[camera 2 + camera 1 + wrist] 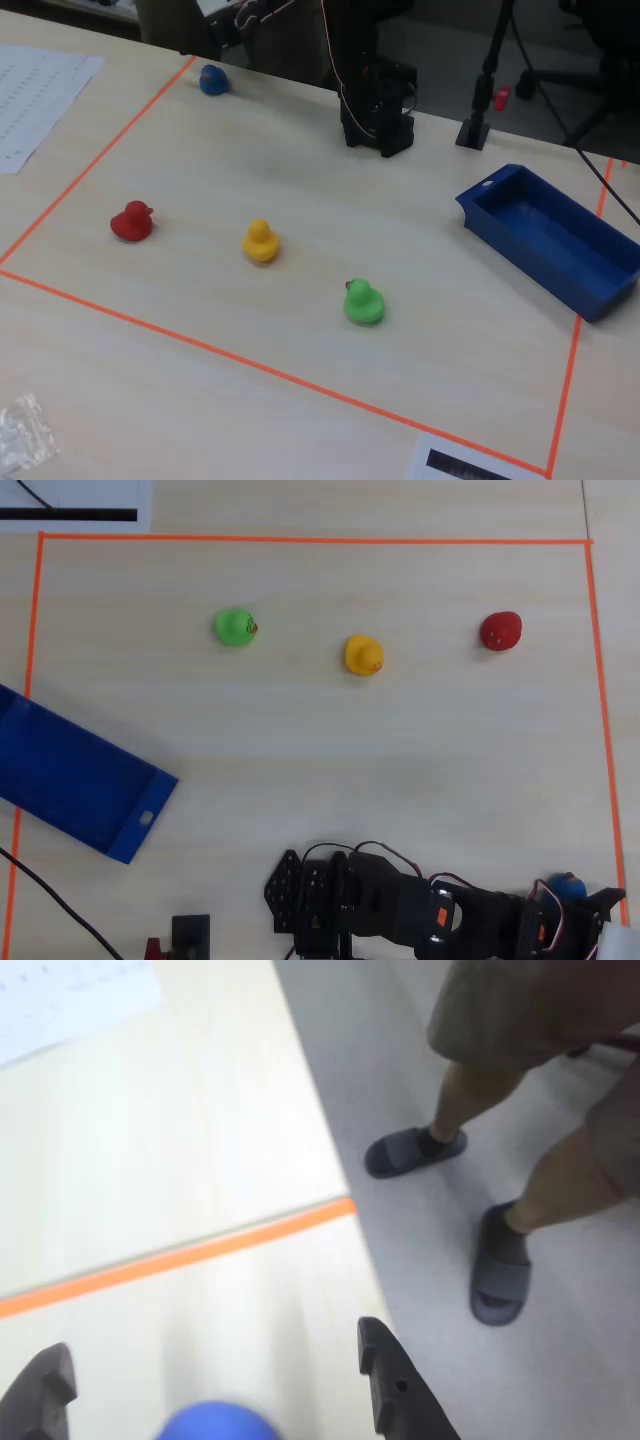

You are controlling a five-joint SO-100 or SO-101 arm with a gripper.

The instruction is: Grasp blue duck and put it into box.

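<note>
your gripper [215, 1380] is spread wide in the wrist view, one finger at the left bottom edge and one [392, 1385] right of centre, with the top of the blue duck [217, 1423] between them at the bottom edge. whether either finger touches it you cannot tell; nothing is clamped. in the overhead view the blue duck [567, 887] sits in the bottom right corner of the orange tape border [600, 680], just inside the right-hand line, partly covered by the arm [420, 910]. the table edge [325, 1150] runs close by the duck, so room on that side is tight. the box [70, 775] lies at the far left, straddling the left tape line, well apart from the duck. the green duck [235, 627], yellow duck [363, 655] and red duck [500, 631] stand in a row in the upper half; the wide middle strip of the table [330, 740] between duck and box is bare.
</note>
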